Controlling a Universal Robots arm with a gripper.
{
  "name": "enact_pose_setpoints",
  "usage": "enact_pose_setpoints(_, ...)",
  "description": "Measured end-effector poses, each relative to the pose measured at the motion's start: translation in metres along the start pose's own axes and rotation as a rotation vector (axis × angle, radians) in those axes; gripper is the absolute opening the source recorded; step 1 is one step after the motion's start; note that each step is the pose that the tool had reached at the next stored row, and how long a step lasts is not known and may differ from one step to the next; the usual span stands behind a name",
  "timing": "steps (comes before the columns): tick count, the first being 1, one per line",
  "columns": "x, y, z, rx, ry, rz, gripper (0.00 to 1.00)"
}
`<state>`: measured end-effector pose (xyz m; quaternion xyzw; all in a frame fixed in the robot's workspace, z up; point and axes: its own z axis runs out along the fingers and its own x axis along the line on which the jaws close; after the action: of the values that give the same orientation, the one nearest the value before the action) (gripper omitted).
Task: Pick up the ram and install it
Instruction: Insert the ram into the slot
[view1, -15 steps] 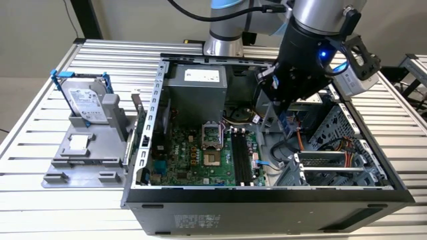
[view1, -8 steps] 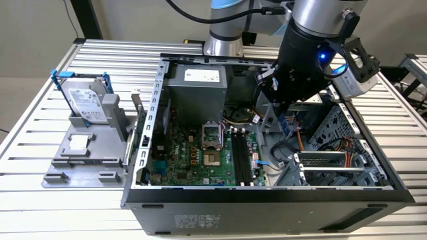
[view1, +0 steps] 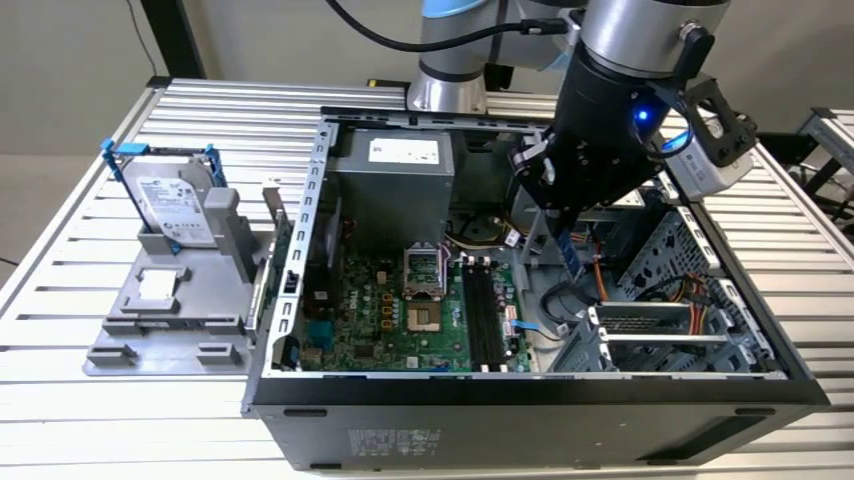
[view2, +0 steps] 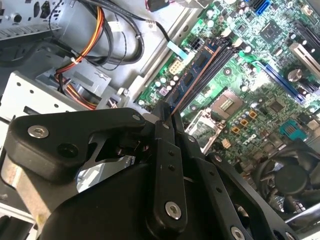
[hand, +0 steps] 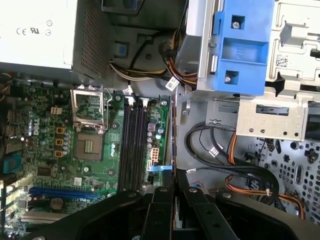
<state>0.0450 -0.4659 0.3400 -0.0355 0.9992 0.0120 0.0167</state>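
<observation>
My gripper (view1: 567, 215) hangs inside the open computer case (view1: 307, 200), shut on the ram (view1: 574, 257), which points down from its fingers as a thin bluish stick. The ram hangs above the case floor, to the exterior view's right of the black memory slots (view1: 483, 315) and apart from them. The first wrist view has the ram (hand: 173, 145) edge-on, running out from the gripper (hand: 173, 187) beside the slots (hand: 132, 145). From the second wrist view, the ram (view2: 192, 72) with its chips reaches from the gripper (view2: 167, 114) toward the slots (view2: 220, 62).
The motherboard (view1: 387, 330) carries an open CPU socket (view1: 420, 290). A power supply (view1: 394, 170) sits at the case's back, and a drive cage (view1: 667, 330) with orange cables (hand: 235, 185) stands to the exterior view's right. A hard drive (view1: 174, 205) rests on a grey fixture (view1: 167, 320) outside.
</observation>
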Motion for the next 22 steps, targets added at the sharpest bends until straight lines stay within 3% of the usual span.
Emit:
enact_pose_setpoints(5, 0.0001, 0.0000, 0.0006, 0.0011, 0.0011, 0.000, 0.00)
enact_pose_setpoints(9, 0.0001, 0.0000, 0.0008, 0.0007, 0.0078, 0.003, 0.00)
enact_pose_setpoints(22, 0.0008, -0.0001, 0.0015, 0.0010, 0.0102, 0.031, 0.00)
